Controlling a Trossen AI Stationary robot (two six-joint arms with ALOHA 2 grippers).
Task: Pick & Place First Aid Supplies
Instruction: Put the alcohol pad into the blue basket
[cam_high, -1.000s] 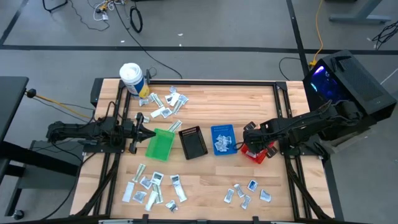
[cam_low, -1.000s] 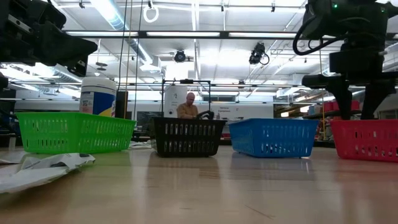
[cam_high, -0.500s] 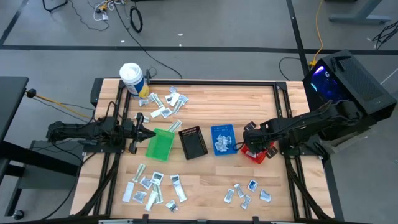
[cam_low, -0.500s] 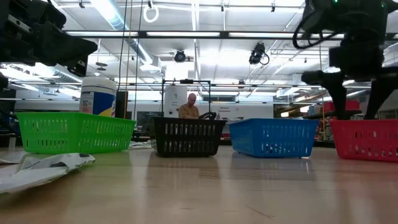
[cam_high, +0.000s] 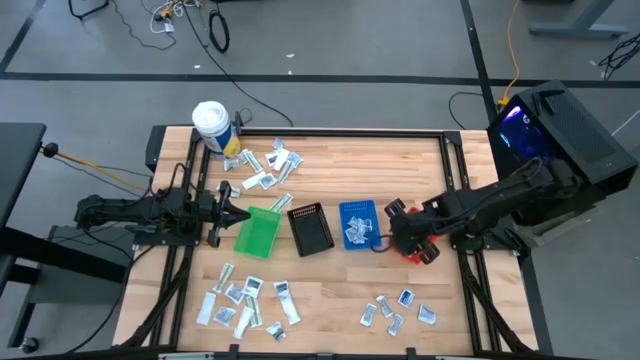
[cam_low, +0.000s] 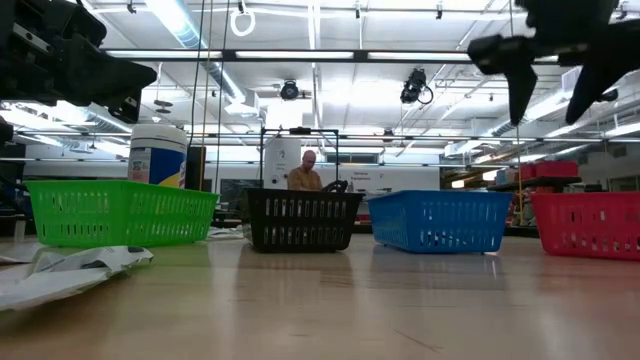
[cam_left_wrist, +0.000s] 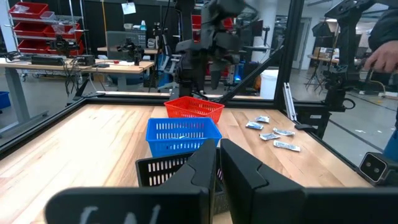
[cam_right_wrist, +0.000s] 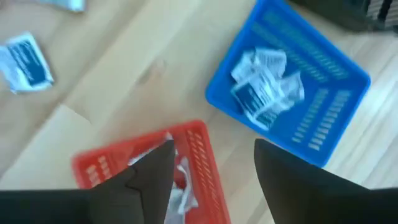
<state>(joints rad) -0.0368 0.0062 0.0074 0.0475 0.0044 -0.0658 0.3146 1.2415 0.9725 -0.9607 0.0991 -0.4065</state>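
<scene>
Right gripper (cam_high: 397, 228), jaws wide and empty, hides most of the red bin (cam_high: 421, 250); left gripper (cam_high: 232, 214) (jaws closed) waits beside the green bin (cam_high: 258, 232).

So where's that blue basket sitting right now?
In the high view the blue basket sits mid-table, between the black basket and the red basket, with packets inside.

Four bins sit in a row mid-table: leftmost bin (cam_high: 257, 232), second bin (cam_high: 310, 228), third bin (cam_high: 358, 223), rightmost bin (cam_high: 418, 246). Sachets (cam_high: 357, 232) lie in the third (a few in the rightmost too). Tub (cam_high: 211, 128) stands at the far-left corner, a sachet cluster (cam_high: 266, 167) just right of it. Two more clusters along the near edge: one (cam_high: 244, 301) left, one (cam_high: 396, 310) right.
</scene>
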